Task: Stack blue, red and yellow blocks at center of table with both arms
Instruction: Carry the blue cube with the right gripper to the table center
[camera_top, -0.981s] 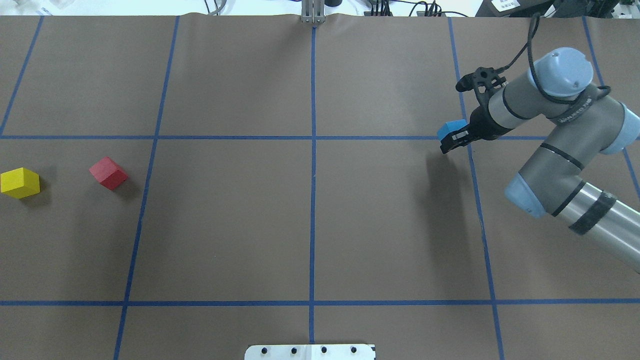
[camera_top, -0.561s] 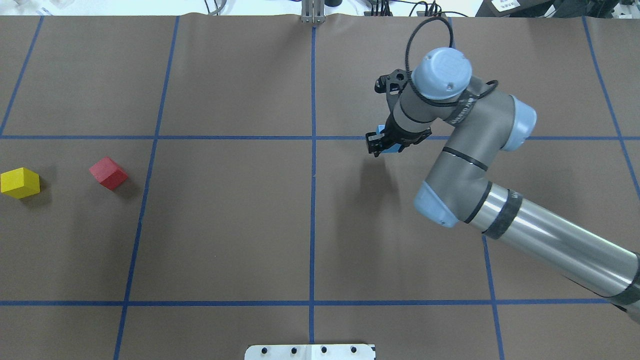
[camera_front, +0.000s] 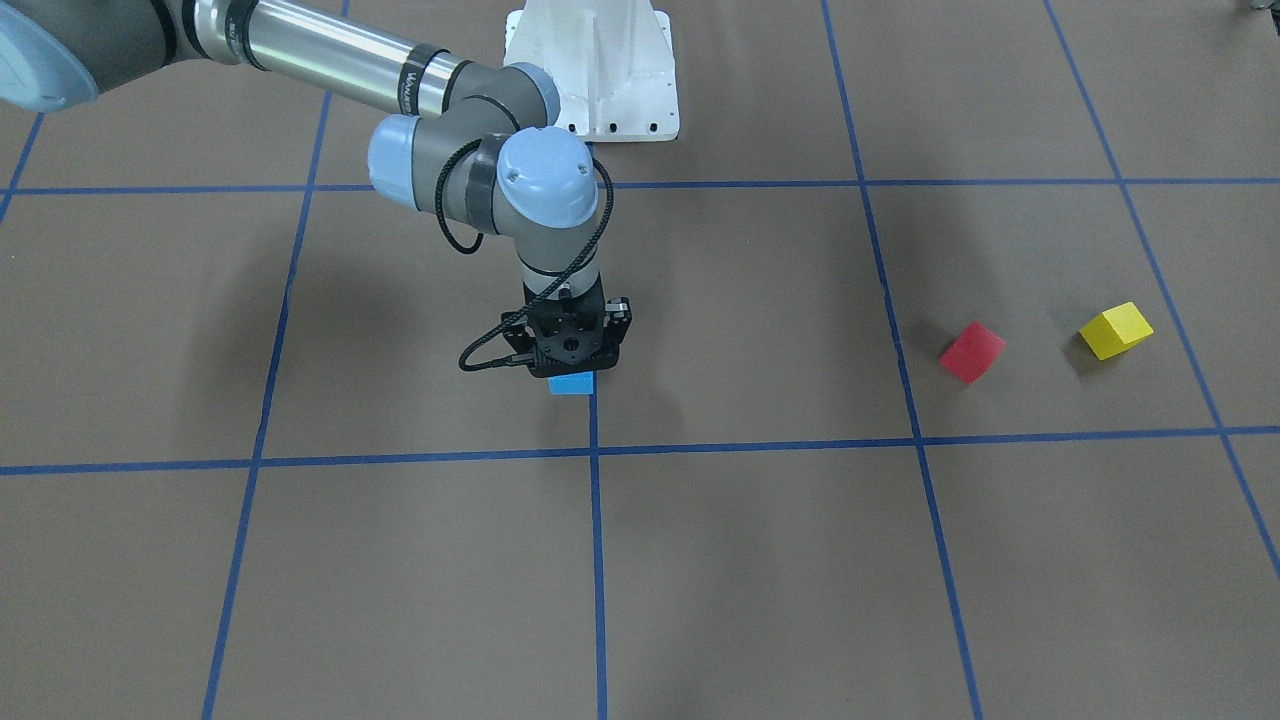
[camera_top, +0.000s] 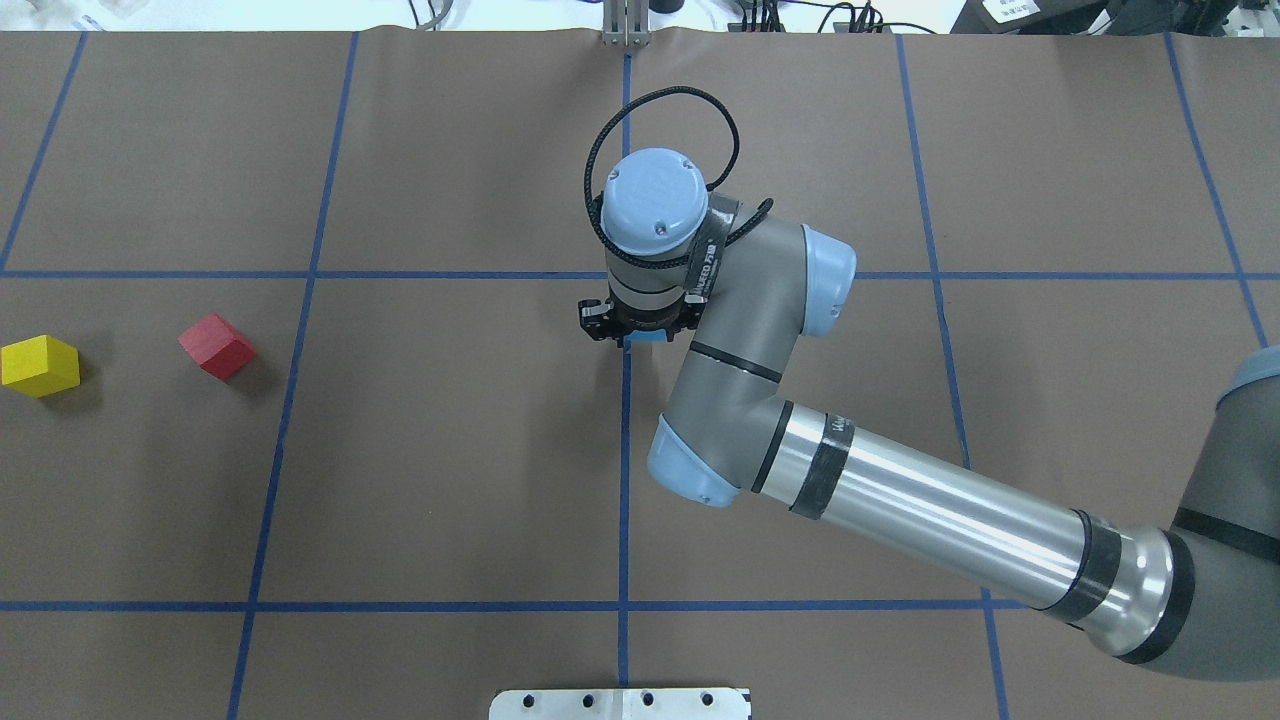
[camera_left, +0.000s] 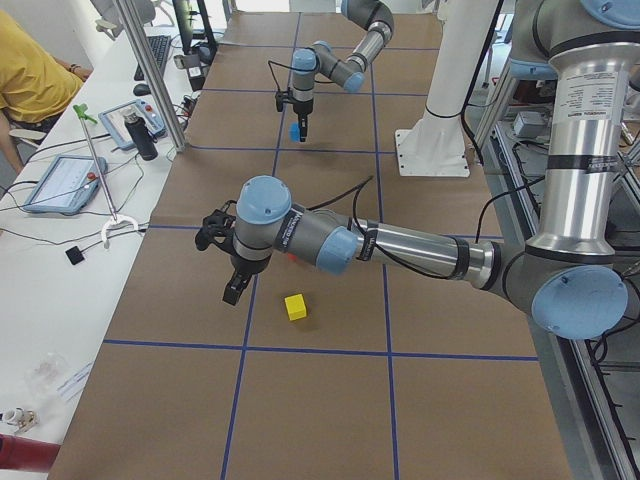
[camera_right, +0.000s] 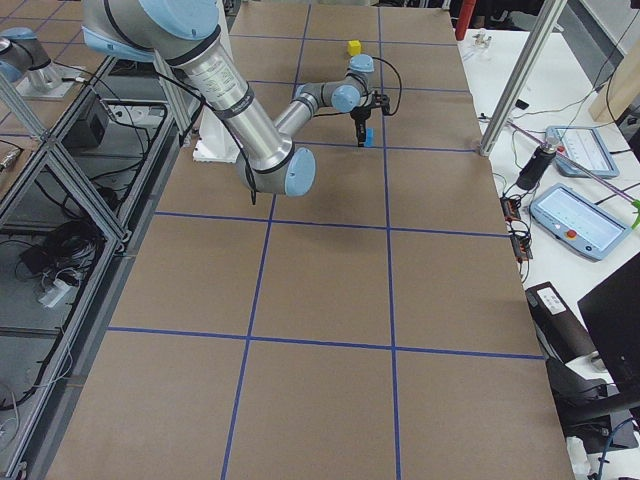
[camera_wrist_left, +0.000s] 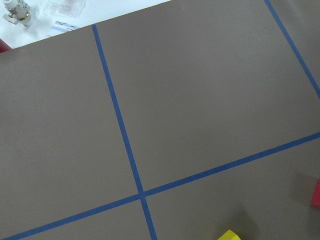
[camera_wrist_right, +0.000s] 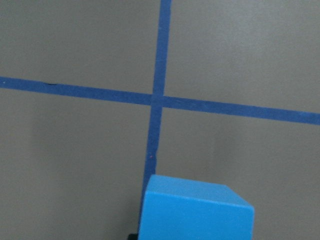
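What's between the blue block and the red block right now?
Between blue block and red block: only bare brown paper and one blue tape line, clear in the overhead view.

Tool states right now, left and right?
Left tool: cannot be told, it shows only in the side view.
Right tool: closed, holding the blue block.

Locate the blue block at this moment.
In the overhead view the blue block is mid-table in the right gripper, over the central tape line just robot-side of a crossing, far right of the red block and yellow block.
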